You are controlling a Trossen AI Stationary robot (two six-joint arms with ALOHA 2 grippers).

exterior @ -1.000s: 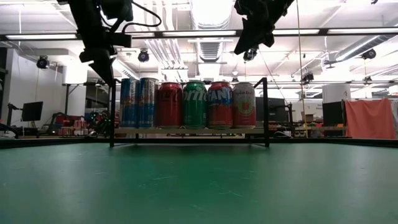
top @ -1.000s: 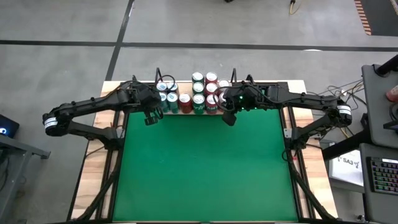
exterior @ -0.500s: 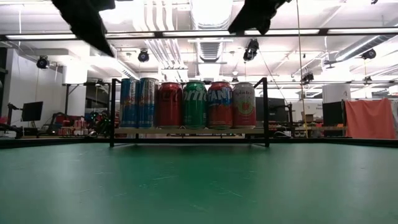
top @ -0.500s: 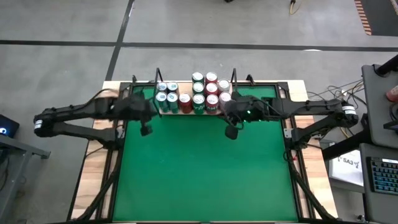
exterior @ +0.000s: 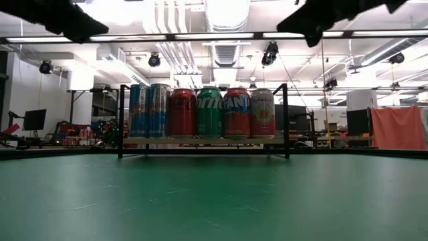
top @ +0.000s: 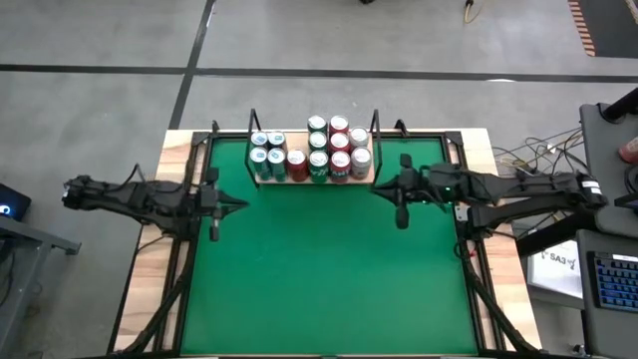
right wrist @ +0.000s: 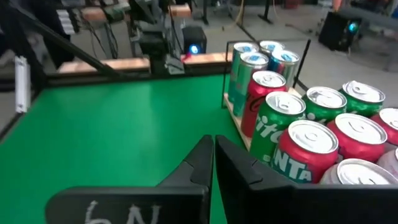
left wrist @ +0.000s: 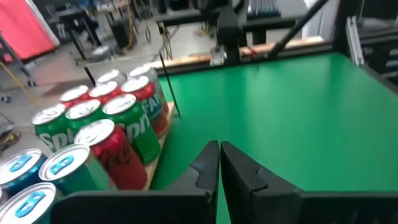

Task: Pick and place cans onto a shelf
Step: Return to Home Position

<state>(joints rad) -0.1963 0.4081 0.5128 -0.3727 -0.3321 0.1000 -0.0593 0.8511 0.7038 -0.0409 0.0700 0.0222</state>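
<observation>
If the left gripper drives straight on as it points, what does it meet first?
Nothing near: the left gripper faces only green table top, the silver-topped drink cans off to one side. The dark right arm stands far along that line; depth is unclear.

I'm looking straight down from overhead on the whole table [top: 329, 269]. The low camera is sitting at tabletop level, facing the shelf [exterior: 200, 140] across the green. Both wrist cameras are viewing the cans [left wrist: 134, 130] close, from opposite sides.

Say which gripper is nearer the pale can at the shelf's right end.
Right. The right gripper is just beyond the pale can, off the shelf; the left gripper is past the opposite end.
</observation>
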